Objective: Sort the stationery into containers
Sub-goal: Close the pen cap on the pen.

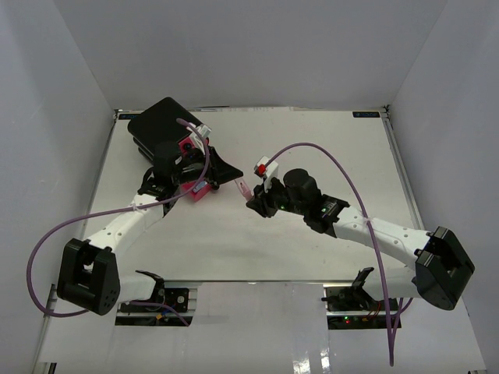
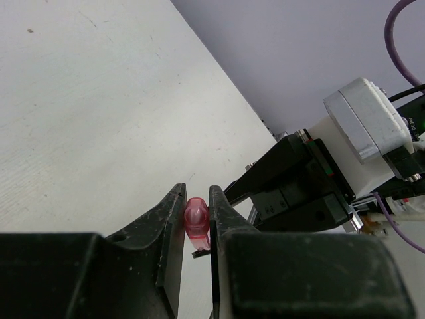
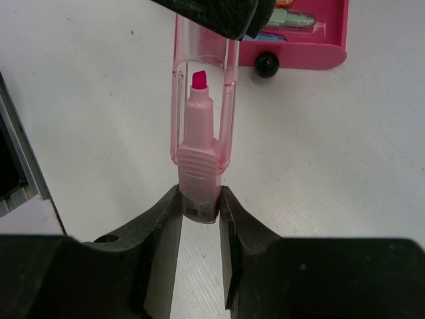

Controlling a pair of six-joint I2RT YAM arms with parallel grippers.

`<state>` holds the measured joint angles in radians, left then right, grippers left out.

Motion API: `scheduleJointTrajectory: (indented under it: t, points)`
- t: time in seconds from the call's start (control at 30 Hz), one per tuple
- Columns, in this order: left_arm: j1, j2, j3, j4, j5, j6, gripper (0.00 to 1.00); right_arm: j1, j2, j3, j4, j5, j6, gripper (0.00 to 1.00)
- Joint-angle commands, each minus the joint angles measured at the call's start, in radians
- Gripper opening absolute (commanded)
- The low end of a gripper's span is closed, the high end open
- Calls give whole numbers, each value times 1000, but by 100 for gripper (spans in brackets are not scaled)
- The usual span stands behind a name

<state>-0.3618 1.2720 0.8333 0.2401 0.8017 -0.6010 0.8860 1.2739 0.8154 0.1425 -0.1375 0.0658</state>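
Note:
A pink highlighter (image 3: 198, 189) hangs over the table between my two grippers (image 1: 243, 188). My right gripper (image 3: 199, 199) is shut on its pale pink barrel. Its clear pink cap (image 3: 202, 86) covers the tip and reaches the ribbed collar. My left gripper (image 2: 196, 196) is shut on the cap's far end (image 2: 197, 222); its black fingers (image 3: 212, 13) show at the top of the right wrist view. A pink drawer (image 3: 302, 56) with a black knob (image 3: 267, 64) stands open, green and orange pieces (image 3: 292, 16) inside. It lies beside the black box (image 1: 160, 125).
The right arm's wrist and camera block (image 2: 365, 133) sit close in front of my left gripper. The pulled-out drawer (image 1: 195, 192) lies under the left arm. Grey walls surround the white table (image 1: 327, 148), with a metal rail along the right edge (image 1: 401, 171).

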Motion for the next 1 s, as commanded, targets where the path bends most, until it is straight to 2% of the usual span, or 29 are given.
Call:
scheduleJointTrajectory:
  t: [0.0, 0.5, 0.83, 0.97]
  points:
    - [-34, -22, -16, -36, 28, 21, 27, 2, -44, 76, 109, 7, 11, 18]
    - [-54, -19, -10, -168, -18, 98, 27, 2, -117, 57, 111, 29, 9, 18]
    - [-55, 0, -30, -75, 31, -75, 26, 2, -119, 53, 138, 6, 31, 23]
    - [-55, 29, -42, -16, 37, -180, 21, 4, -139, 28, 173, 27, 29, 23]
